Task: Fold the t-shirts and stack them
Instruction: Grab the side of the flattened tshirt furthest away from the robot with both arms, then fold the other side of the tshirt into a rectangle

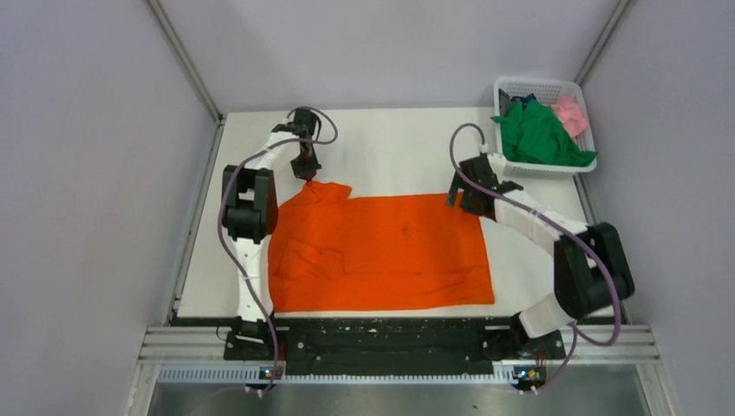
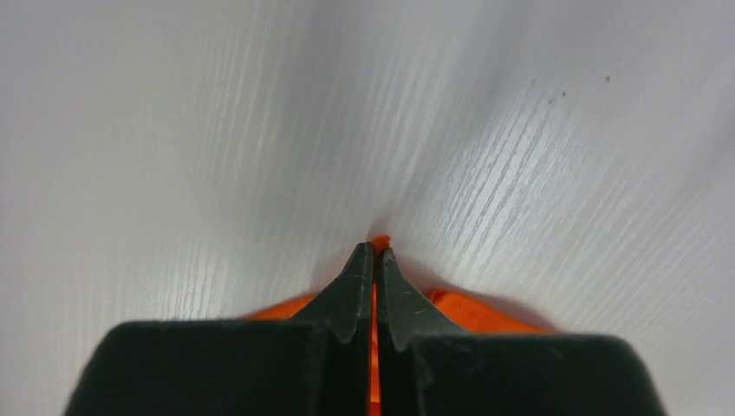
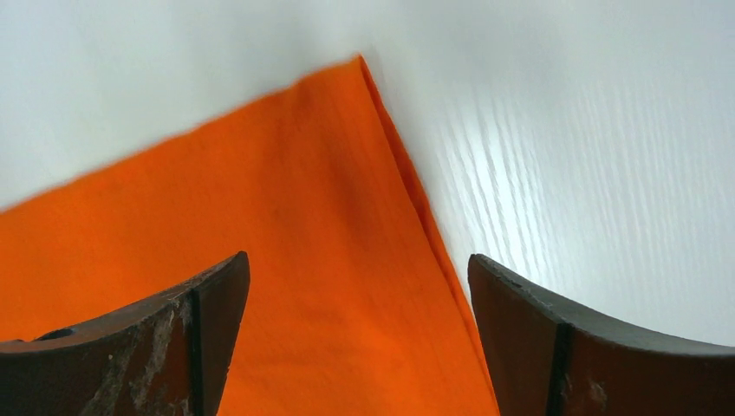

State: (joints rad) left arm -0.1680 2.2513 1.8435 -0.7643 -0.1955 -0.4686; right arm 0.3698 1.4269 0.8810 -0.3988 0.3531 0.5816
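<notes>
Corner of orange t-shirt [image 1: 381,251] clamped in left pincer [image 2: 374,253]; right pincer [image 3: 355,257] gaping above.

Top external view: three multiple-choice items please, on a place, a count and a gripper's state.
1. Where on the table does the white plastic lattice basket stand? A far right corner; B far left corner; C near edge.
2. How many crumpled cloth shirts show in it? A one; B two; C four.
3. The left gripper is: A open over bare table; B shut on nothing; C shut on the bright orange cloth t-shirt.
A, it sits upper right seen from overhead; C, a green shirt, a pink shirt, a dark blue shirt, a dark grey shirt; C, orange cloth shows between its closed fingers.
</notes>
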